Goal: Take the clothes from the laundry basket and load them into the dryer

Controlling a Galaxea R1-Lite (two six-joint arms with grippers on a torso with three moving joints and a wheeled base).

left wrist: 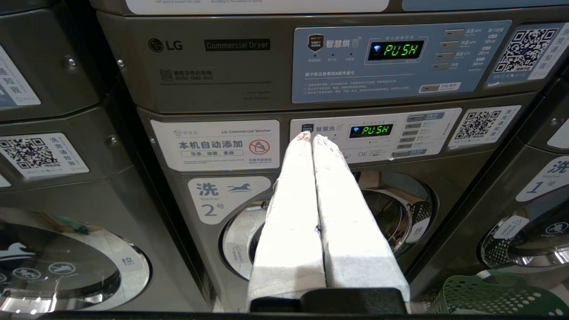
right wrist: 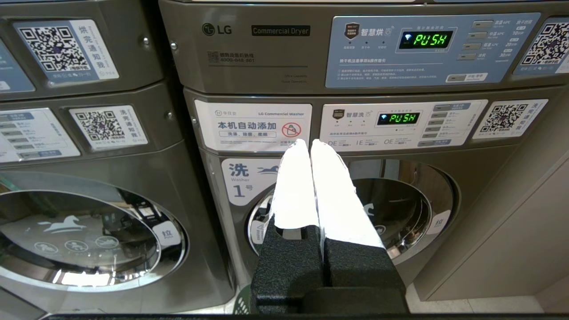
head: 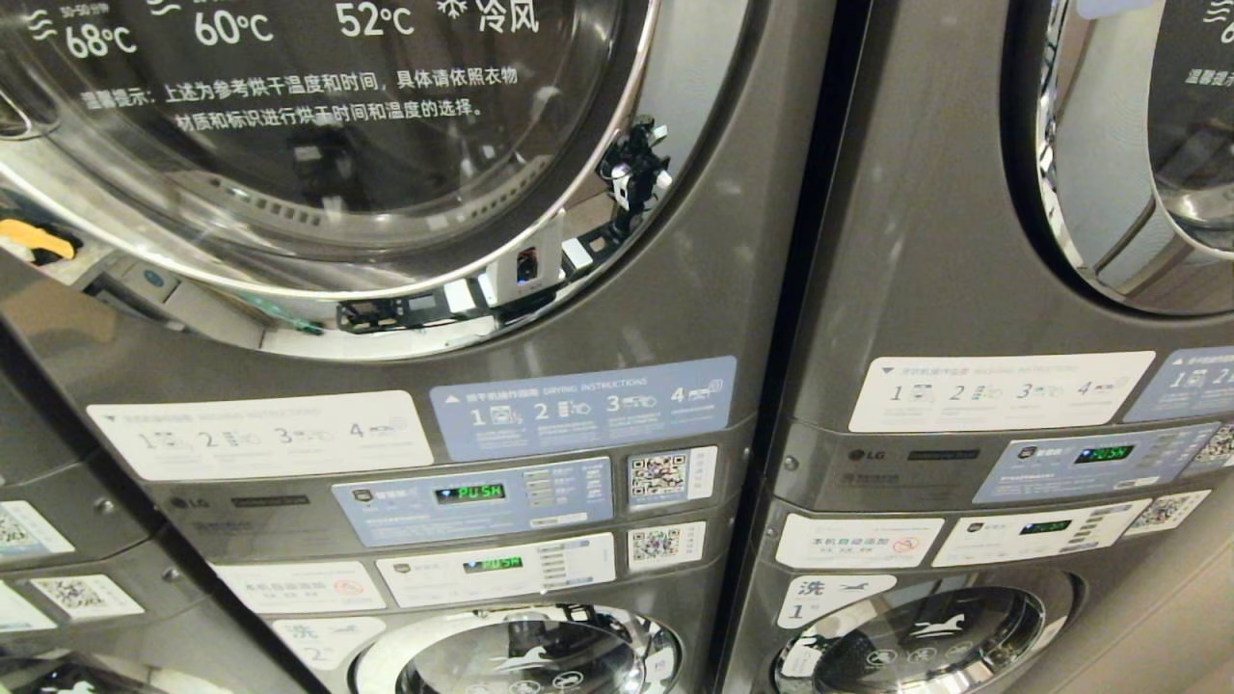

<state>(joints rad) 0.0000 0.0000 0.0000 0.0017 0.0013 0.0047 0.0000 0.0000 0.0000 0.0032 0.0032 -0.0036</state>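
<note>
The dryer (head: 675,289) fills the upper left of the head view, and its round glass door (head: 318,145) is closed. Neither arm shows there. My left gripper (left wrist: 312,137) is shut and empty, its white-wrapped fingers pressed together in front of washer number 2 (left wrist: 391,213). My right gripper (right wrist: 307,143) is also shut and empty, facing washer number 1 (right wrist: 400,209). A corner of the green laundry basket (left wrist: 493,295) sits on the floor between the two washers, and a sliver of the basket (right wrist: 242,304) shows beside my right gripper. The clothes are out of view.
Grey stacked machines stand side by side, dryers above and washers below. A second dryer door (head: 1138,154) is at the upper right. Control panels (head: 472,501) with green lit displays sit between each pair. A beige wall (right wrist: 511,240) closes off the right side.
</note>
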